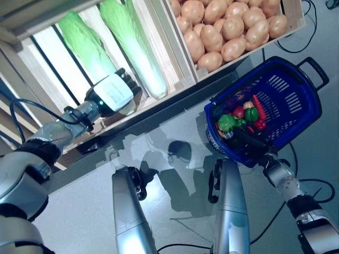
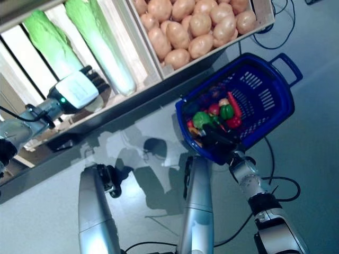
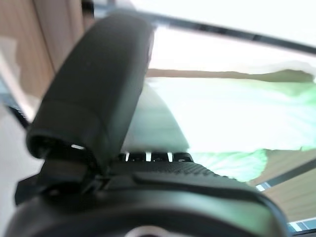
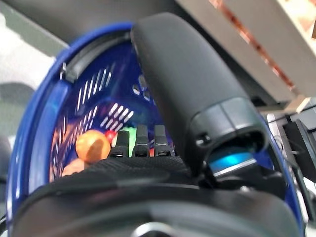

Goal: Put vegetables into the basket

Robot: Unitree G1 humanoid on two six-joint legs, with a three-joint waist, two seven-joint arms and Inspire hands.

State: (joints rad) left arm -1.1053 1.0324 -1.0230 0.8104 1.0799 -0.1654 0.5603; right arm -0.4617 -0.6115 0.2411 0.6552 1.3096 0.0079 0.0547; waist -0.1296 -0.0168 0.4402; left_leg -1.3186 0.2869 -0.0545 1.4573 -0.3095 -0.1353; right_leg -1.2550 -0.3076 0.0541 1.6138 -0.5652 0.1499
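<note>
Two long green napa cabbages lie in a slatted wooden crate. My left hand reaches into it with straight, open fingers at the base end of the left cabbage. The right cabbage lies just beside it. In the left wrist view the pale green cabbage lies just past the fingers. My right hand is open over the near rim of the blue plastic basket. Inside are a green pepper, a red chilli and other vegetables.
A second wooden crate heaped with potatoes stands to the right of the cabbage crate, just above the basket. A dark shelf edge runs under both crates. Grey floor lies below.
</note>
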